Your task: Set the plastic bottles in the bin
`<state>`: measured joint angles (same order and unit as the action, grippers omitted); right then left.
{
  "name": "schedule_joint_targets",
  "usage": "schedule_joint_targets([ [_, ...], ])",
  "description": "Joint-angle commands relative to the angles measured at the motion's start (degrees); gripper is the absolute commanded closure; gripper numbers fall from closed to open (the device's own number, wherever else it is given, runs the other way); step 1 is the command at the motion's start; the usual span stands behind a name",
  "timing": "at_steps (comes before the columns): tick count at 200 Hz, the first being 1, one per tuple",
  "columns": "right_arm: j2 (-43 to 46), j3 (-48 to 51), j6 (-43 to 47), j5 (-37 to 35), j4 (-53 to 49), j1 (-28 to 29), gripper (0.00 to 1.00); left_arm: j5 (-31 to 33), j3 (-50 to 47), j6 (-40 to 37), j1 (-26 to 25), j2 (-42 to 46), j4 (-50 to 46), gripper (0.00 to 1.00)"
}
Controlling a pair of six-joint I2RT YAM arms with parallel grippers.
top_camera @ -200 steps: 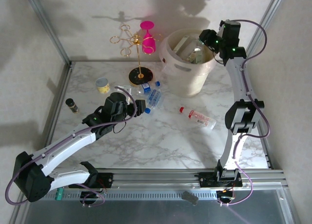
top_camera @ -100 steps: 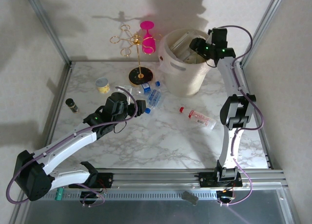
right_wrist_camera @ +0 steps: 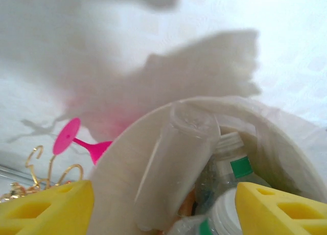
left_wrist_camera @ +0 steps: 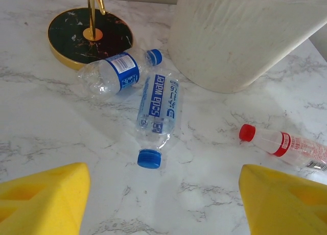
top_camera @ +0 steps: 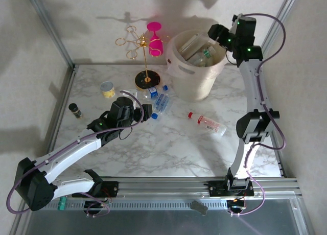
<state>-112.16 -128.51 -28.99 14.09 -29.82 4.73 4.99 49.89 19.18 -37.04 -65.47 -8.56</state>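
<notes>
Top external view: the big cream bin [top_camera: 196, 81] stands at the far side of the marble table [top_camera: 168, 153], and lots of bottles are piled inside it. The right gripper [top_camera: 217, 34] hangs just over the bin's rim. In the right wrist view its yellow fingers [right_wrist_camera: 46, 207] are spread apart with nothing between them, so I think its job there is done.

Three bottles lie flat on the table. The blue-label bottle [left_wrist_camera: 110, 74] is right by the black stand base [left_wrist_camera: 71, 38]. The soda water bottle [left_wrist_camera: 158, 110] lies just beside it, with its blue cap toward the arm. The red-cap bottle [left_wrist_camera: 286, 145] lies apart, more to the right.

The left gripper [left_wrist_camera: 163, 181] hovers well above the table, facing the soda water bottle. It is wide open and empty, probably ready to grab that one. Round bottles could roll when touched.
</notes>
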Motion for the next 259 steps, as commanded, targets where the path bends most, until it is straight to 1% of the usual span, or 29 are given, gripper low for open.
schedule_joint_targets([
  [1,4.6,2.26,1.44,-0.44,0.35,0.2,0.3,1.04,2.49,2.6,0.49,-0.39,0.21,0.23],
  [31,14.03,14.16,5.42,-5.29,4.05,4.1,0.32,-0.72,6.05,5.73,1.53,-5.69,-0.73,0.23],
  [52,21.95,25.7,5.6,-5.45,9.16,6.41,0.32,-1.93,10.62,5.87,1.62,-11.38,-2.24,0.24],
  [76,31.43,38.39,4.5,-5.03,14.27,7.54,0.33,-2.08,15.87,4.47,1.79,-18.17,-4.34,0.24],
  [113,44.29,51.23,4.82,-6.83,15.87,9.17,0.34,-1.74,22.1,2.97,3.08,-29.06,-6.59,0.24],
  [149,54.15,58.67,4.84,-6.65,15.26,9.69,0.33,-1.02,29.27,0.91,4.32,-38.5,-8.61,0.21],
  [174,59.14,63.08,4.42,-5.48,15.09,9.86,0.33,-1.43,34.66,-1.26,4.51,-44.94,-10.59,0.19],
  [208,62.71,66.82,5.42,-5.47,13.25,9.88,0.31,-2.01,40.43,-2.98,4.48,-51.38,-13.59,0.17],
  [259,65.05,67.63,7.59,-6.45,11.9,9.86,0.3,-2.58,45.31,-5.9,4.51,-57.83,-16.0,0.19],
])
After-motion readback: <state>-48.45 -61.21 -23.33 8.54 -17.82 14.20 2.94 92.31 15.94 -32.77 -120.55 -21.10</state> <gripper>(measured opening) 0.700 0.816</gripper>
